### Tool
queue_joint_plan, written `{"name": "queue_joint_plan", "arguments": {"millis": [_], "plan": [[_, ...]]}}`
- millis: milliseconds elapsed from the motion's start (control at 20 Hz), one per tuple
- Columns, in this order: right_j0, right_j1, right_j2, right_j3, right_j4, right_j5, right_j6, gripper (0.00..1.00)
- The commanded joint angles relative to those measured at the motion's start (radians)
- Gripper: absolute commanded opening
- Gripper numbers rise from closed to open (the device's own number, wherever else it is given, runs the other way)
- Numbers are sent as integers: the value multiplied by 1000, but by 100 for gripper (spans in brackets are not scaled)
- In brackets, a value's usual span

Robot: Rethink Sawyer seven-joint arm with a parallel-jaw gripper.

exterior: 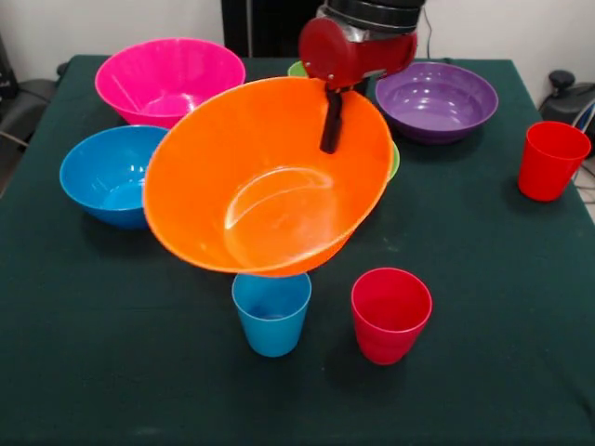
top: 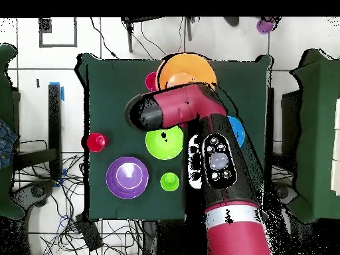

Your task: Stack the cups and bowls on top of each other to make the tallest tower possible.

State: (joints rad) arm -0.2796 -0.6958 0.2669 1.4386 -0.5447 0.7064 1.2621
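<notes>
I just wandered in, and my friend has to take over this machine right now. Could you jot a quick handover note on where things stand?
Gripper: shut on the rim of the big orange glossy plastic bowl, which hangs tilted above the table.
On the table, all unstacked: big pink plastic bowl, medium blue plastic bowl, purple plastic bowl, lime green plastic bowl, sky blue plastic cup, two red plastic cups, lime green plastic cup.
Done: no tower yet.
Left: probably place the orange bowl, then stack everything else.
</notes>
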Motion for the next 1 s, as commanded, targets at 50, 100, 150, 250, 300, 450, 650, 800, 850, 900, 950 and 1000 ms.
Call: {"name": "queue_joint_plan", "arguments": {"millis": [50, 100, 150, 250, 300, 450, 650, 800, 850, 900, 950, 1000], "plan": [[91, -17, -76, 170, -4, -88, 283, 0], [96, -19, -78, 179, -4, -97, 289, 0], [110, -24, -83, 197, -12, -120, 308, 0], [125, -45, -86, 232, -14, -141, 329, 0], [129, -56, -87, 245, -12, -139, 333, 0], [139, -123, -80, 322, 7, -124, 331, 0], [190, -197, -109, 375, 28, -51, 368, 0], [221, -217, -122, 410, 32, -47, 388, 0], [241, -214, -137, 410, 24, -35, 400, 0], [255, -212, -148, 411, 17, -36, 410, 0], [275, -199, -165, 404, 6, -37, 427, 0], [286, -194, -174, 403, 3, -39, 433, 0]]}}
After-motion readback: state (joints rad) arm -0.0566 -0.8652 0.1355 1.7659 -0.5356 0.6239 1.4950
